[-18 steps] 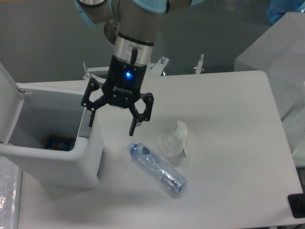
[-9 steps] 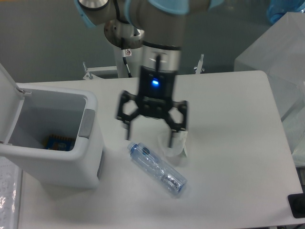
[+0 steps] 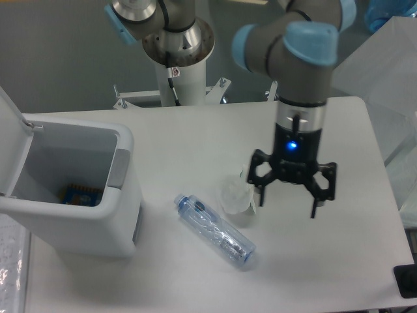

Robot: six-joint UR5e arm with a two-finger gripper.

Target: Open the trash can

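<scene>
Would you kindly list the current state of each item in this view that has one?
trash can: lid open, swung up at the left, a small colourful item at the bottom.
end effector: open, holding nothing, above the table.
clear plastic bottle: lying on its side.
crumpled white wrapper: lying on the table, beside the bottle.

The trash can [image 3: 78,195] stands at the left edge of the frame, on the counter's [image 3: 313,261] left end. It is a large white boxy plastic bin with rounded corners, upright, its mouth uncovered. The flat white lid [image 3: 10,140] is swung up and leans back at the far left. A grey tab [image 3: 118,168] sits on the right rim. Something blue and orange [image 3: 81,194] lies at the bottom inside.
</scene>
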